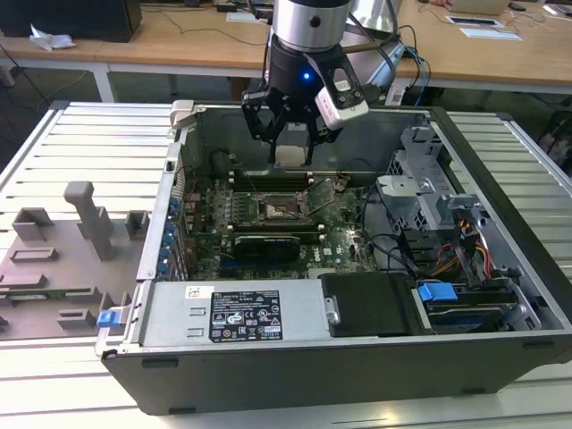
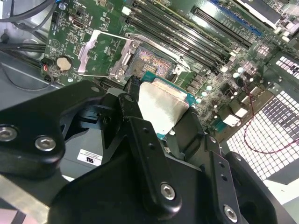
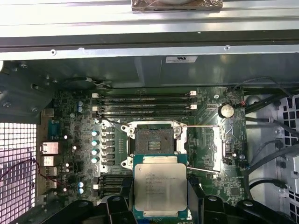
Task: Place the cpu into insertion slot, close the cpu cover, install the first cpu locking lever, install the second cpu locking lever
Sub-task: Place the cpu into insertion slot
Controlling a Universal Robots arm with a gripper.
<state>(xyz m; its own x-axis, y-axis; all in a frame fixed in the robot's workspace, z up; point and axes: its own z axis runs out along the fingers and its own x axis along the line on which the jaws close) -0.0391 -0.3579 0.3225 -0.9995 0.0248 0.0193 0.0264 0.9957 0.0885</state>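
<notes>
Your gripper (image 3: pixel 160 207) is clamped on the cpu (image 3: pixel 160 188), jaws pressed against two opposite edges of the chip, its dull silver top turned toward the first wrist view. Just past the held chip and apart from it lies the insertion slot (image 3: pixel 152 140), its contact field uncovered. At the socket's side the cpu cover (image 2: pixel 86 50) stands swung open. Farther from the tool run the long black memory slots (image 3: pixel 145 105).

At the exterior view's upper centre the gripper (image 1: pixel 291 163) hangs over the case (image 1: pixel 357 357), the cpu (image 1: pixel 290 154) in its grip, above the insertion slot (image 1: pixel 284 211) at mid-frame. The cpu cover (image 2: pixel 88 49) lies open beside the slot.
</notes>
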